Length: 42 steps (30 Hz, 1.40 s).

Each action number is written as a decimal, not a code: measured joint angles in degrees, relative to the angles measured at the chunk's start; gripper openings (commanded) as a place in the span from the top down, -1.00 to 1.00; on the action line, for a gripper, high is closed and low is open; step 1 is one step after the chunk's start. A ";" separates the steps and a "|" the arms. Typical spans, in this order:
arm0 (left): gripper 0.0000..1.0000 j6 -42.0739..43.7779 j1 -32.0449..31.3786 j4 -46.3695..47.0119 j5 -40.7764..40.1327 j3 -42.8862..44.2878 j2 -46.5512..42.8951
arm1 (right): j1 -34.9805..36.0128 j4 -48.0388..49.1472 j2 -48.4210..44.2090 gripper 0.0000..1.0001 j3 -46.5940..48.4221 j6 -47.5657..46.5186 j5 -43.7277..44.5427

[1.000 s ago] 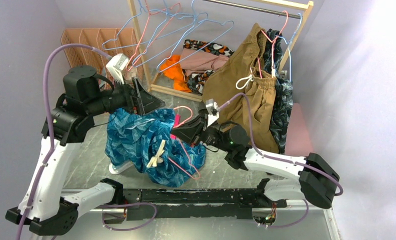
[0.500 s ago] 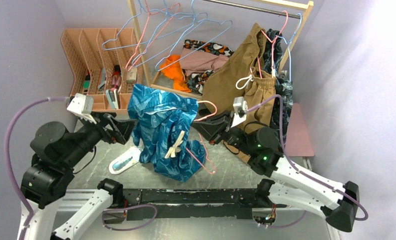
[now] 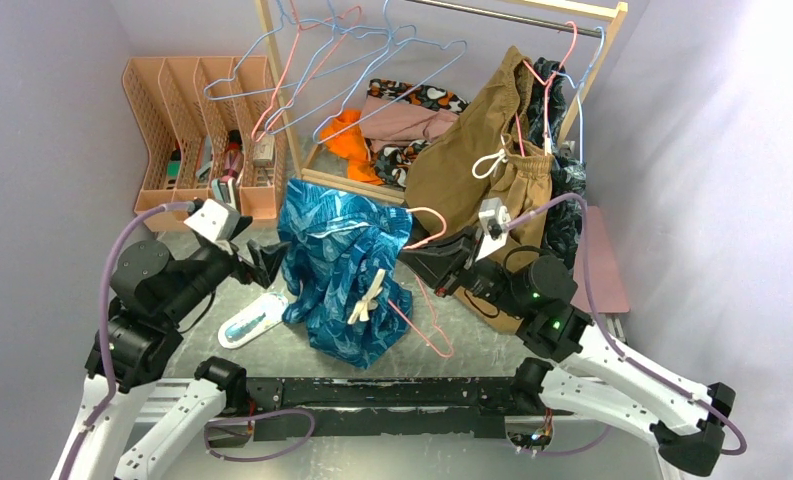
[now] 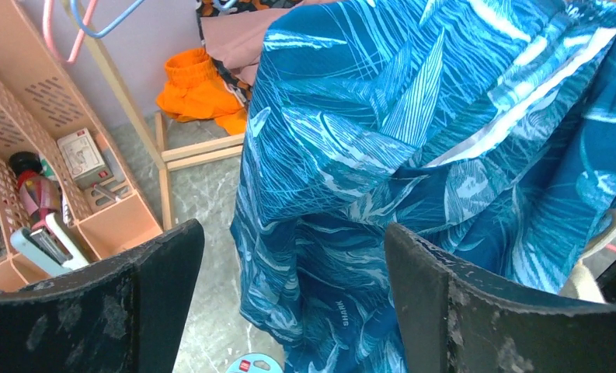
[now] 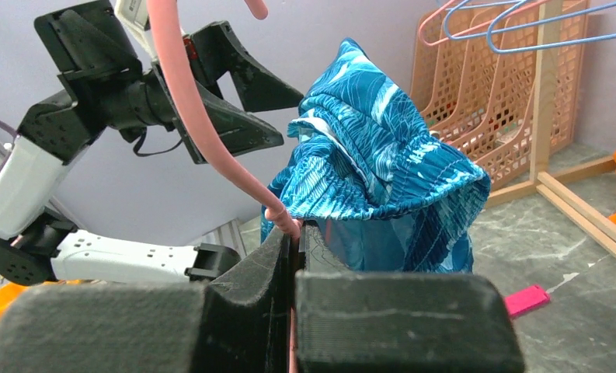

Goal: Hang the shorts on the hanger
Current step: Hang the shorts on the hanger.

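- Grey stone-look table (image 3: 462, 350) in front of the wooden rack (image 3: 270, 60). The shorts (image 3: 342, 270) hang draped over the hanger (image 3: 424, 222), just on the near side of the rack's base rail. Whether their lowest folds clear the table I cannot tell.
- Change: a second ago the shorts lay bunched low, farther out from the rack, with my left pincer over their upper edge. Now they are raised and nearer the rack, and the pink wire alone seems to carry them.
- Meaning, as I judge it: the cloth is on the hanger, but one end still sticks out, so the draping step looks only half done. The folds hide most of the wire, so I cannot tell how evenly the cloth sits.
- My right pincer (image 5: 293, 233), before the rack's right half, is pressed together on the hanger's wire just below the hook. That forearm rises from the near edge, with the wrist pointed toward the rack's left post.
- My left pincer (image 4: 289, 229), spread wide and holding nothing, has drawn back. It stands just beside the shorts' left edge, apart from the cloth, before the rack's left post. That arm, raised high a second ago, is now folded low.
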 measured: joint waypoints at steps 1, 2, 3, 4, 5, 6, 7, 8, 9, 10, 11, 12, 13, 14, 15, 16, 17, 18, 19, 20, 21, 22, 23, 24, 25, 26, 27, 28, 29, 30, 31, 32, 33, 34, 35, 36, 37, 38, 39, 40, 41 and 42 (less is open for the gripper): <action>-0.70 0.92 0.00 0.68 0.48 -0.72 -0.02 | 0.00 -0.48 -0.35 1.00 0.00 0.02 0.07; -0.63 1.64 0.00 1.18 1.05 -1.16 -0.02 | 0.00 -0.87 -0.72 1.00 0.00 0.07 0.13; -0.54 2.16 0.00 1.75 1.51 -1.53 -0.02 | 0.00 -1.22 -1.09 1.00 0.00 0.13 0.20; -0.43 2.78 0.00 2.32 1.99 -1.73 0.04 | 0.00 -1.36 -1.36 1.00 0.00 0.15 0.20; -0.35 3.10 0.00 2.75 2.21 -1.77 0.22 | 0.00 -1.38 -1.60 1.00 0.00 0.20 0.24; -0.31 3.54 0.00 3.32 2.36 -1.77 0.50 | 0.00 -1.40 -1.77 1.00 0.00 0.24 0.24; -0.30 3.98 0.00 3.78 2.36 -1.77 0.92 | 0.00 -1.40 -1.88 1.00 0.02 0.28 0.22; -0.30 4.37 0.00 4.00 2.34 -1.77 1.38 | 0.00 -1.44 -1.95 1.00 0.09 0.37 0.13; -0.31 4.76 0.00 4.13 2.29 -1.77 2.14 | 0.00 -1.44 -1.99 1.00 0.09 0.44 0.09; -0.31 4.96 0.00 4.20 2.27 -1.77 2.62 | 0.00 -1.51 -2.03 1.00 0.09 0.55 0.02; -0.31 5.11 0.00 4.24 2.25 -1.79 3.30 | 0.00 -1.51 -2.08 1.00 0.09 0.63 -0.02; -0.31 5.27 0.00 4.44 2.25 -1.97 3.89 | 0.00 -1.57 -2.16 1.00 0.09 0.83 -0.09; -0.29 5.33 0.00 4.61 2.25 -2.21 4.17 | 0.00 -1.68 -2.32 1.00 0.09 1.05 -0.11; -0.26 5.35 0.00 4.79 2.27 -2.49 4.33 | 0.00 -1.75 -2.45 1.00 0.09 1.16 -0.13; -0.17 5.38 0.00 4.94 2.27 -2.78 4.48 | 0.00 -1.79 -2.60 1.00 0.09 1.29 -0.13; -0.05 5.44 0.00 5.11 2.25 -2.97 4.57 | 0.00 -1.88 -2.78 1.00 0.09 1.38 -0.17; 0.04 5.53 0.00 5.27 2.14 -3.13 4.66 | 0.00 -1.97 -2.91 1.00 0.09 1.44 -0.22; 0.09 5.53 0.00 5.35 2.01 -3.21 4.76 | 0.00 -2.16 -3.04 1.00 0.11 1.44 -0.31; 0.14 5.64 0.00 5.40 1.88 -3.21 4.98 | 0.00 -2.36 -3.13 1.00 0.11 1.46 -0.35; 0.24 5.77 0.00 5.46 1.66 -3.21 5.33 | 0.00 -2.64 -3.23 1.00 0.15 1.44 -0.48; 0.39 5.92 0.00 5.44 1.42 -3.21 5.73 | 0.00 -2.95 -3.28 1.00 0.24 1.44 -0.57; 0.60 5.97 0.00 5.44 1.31 -3.21 6.14 | 0.00 -3.23 -3.30 1.00 0.37 1.44 -0.70; 0.80 5.99 0.00 5.44 1.22 -3.21 6.58 | 0.00 -3.58 -3.32 1.00 0.52 1.42 -0.90; 0.85 6.05 0.00 5.46 1.18 -3.21 6.86 | 0.00 -3.89 -3.34 1.00 0.66 1.42 -1.05; 0.86 6.23 0.00 5.51 1.14 -3.21 7.02 | -0.02 -4.28 -3.37 1.00 0.90 1.38 -1.27; 0.86 6.12 0.00 5.55 1.05 -3.21 7.17 | -0.02 -4.74 -3.37 1.00 1.22 1.27 -1.55; 0.86 6.12 0.00 5.55 1.05 -3.21 7.21 | -0.02 -5.09 -3.37 1.00 1.51 1.18 -1.70; 0.86 6.10 0.00 5.64 1.03 -3.21 7.19 | -0.02 -5.64 -3.39 1.00 1.90 1.01 -1.86; 0.86 6.08 0.00 5.90 1.03 -3.19 7.02 | -0.02 -6.32 -3.43 1.00 2.36 0.79 -2.03; 0.86 6.05 0.00 6.05 1.03 -3.13 6.88 | -0.02 -6.91 -3.54 1.00 2.78 0.48 -2.10; 0.86 6.01 0.00 6.23 1.03 -2.95 6.71 | -0.02 -7.80 -3.72 1.00 3.26 0.17 -2.16; 0.86 5.95 0.00 6.38 1.01 -2.47 6.51 | -0.02 -8.44 -3.96 1.00 3.63 -0.11 -2.27; 0.86 5.95 0.00 6.64 0.96 -2.10 6.38 | -0.02 -9.40 -4.26 1.00 4.20 -0.42 -2.38; 0.86 5.92 0.00 7.04 0.74 -1.46 6.19 | -0.02 -10.43 -4.52 1.00 4.81 -0.92 -2.54; 0.86 5.95 0.00 7.34 0.42 -0.79 5.97 | -0.02 -12.04 -4.76 1.00 5.92 -1.66 -2.71; 0.86 5.95 0.00 7.52 0.00 -0.11 5.73 | -0.02 -12.44 -4.96 1.00 6.23 -1.88 -2.73; 0.86 5.97 0.00 7.72 -0.48 0.50 5.60 | -0.02 -13.68 -5.11 1.00 7.02 -2.49 -2.75; 0.86 5.99 0.00 8.04 -1.07 1.57 5.38 | -0.02 -15.17 -5.31 1.00 8.09 -3.19 -2.82; 0.86 5.97 0.00 8.26 -1.36 2.38 5.16 | -0.02 -16.02 -5.40 1.00 8.74 -3.69 -2.97; 0.86 5.99 0.00 8.46 -1.60 3.63 5.05 | -0.02 -17.22 -5.49 1.00 9.64 -4.24 -3.17; 0.86 5.97 0.00 8.66 -1.70 4.79 5.07 | -0.02 -18.12 -5.51 1.00 10.36 -4.70 -3.54; 0.86 5.95 0.00 8.76 -1.73 6.29 5.25 | -0.02 -19.23 -5.33 1.00 11.34 -5.25 -4.28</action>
